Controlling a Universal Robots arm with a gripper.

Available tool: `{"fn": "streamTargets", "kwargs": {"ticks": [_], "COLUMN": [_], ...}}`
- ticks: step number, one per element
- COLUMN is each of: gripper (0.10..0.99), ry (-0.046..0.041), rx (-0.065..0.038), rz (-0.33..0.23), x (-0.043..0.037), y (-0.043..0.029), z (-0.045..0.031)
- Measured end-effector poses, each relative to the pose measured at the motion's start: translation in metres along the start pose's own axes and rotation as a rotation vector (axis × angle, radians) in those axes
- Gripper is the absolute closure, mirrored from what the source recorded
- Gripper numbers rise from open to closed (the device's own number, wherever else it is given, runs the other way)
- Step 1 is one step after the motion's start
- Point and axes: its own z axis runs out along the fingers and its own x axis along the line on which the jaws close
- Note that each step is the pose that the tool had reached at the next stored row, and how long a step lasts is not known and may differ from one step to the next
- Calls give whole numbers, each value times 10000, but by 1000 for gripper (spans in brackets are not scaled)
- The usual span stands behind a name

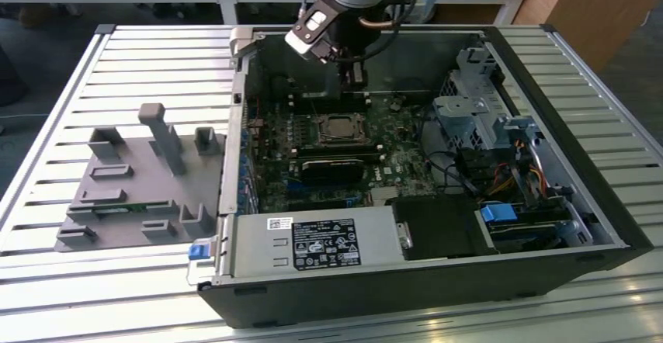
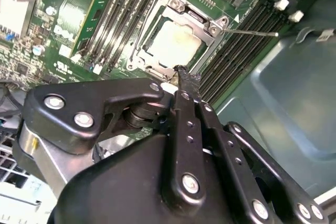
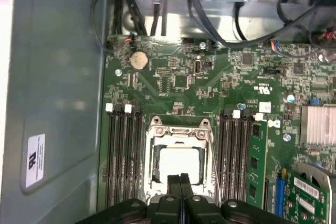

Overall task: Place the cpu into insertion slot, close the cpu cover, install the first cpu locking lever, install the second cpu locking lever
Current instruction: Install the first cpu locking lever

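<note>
Starting at the jaws: you have them pressed together with nothing pinched between them. In both wrist views the gripper hangs several centimetres above the socket, its tip well clear of the cpu.

The cpu lies flat inside the insertion slot, its pale metal top showing through the window of the cpu cover. That silvery frame looks folded down around the chip, so I judge the first two steps done.

In the second wrist view a thin locking lever juts from the socket's corner out over the memory slots. It looks unlatched to me, so the lever work appears to be the step in hand. I cannot tell how the other lever stands.

Closing it calls for the shut tip to meet that slim rod squarely, keep clear of the cover and chip, and carry the rod down and under its catch without sliding off.

Around the socket lies the green circuit board, inside the open computer case on the slatted bench.
</note>
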Motion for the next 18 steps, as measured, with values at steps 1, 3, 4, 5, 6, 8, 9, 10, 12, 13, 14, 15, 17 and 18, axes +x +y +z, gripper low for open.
{"fn": "streamTargets", "kwargs": {"ticks": [1, 3, 4, 5, 6, 8, 9, 10, 12, 13, 14, 15, 17, 18], "gripper": [980, 980, 980, 980, 980, 980, 980, 980, 980, 980, 980, 980, 980, 980], "ry": [3, 8, 12, 16, 18, 23, 27, 31, 30, 30, 33, 34, 39, 41], "rx": [6, 20, 26, 32, 37, 46, 52, 59, 70, 72, 74, 77, 87, 94], "rz": [-178, -553, -733, -913, -1056, -1326, -1505, -1696, -1909, -1954, -2020, -2110, -2389, -2568], "x": [0, -1, -1, -1, -1, 0, 0, 0, 0, 1, 1, 1, 1, 1], "y": [0, 0, 0, 0, -1, -2, -2, -2, -3, -4, -8, -13, -16, -16], "z": [0, 1, 2, 5, 5, 8, 10, 12, 15, 17, 19, 21, 25, 26]}}
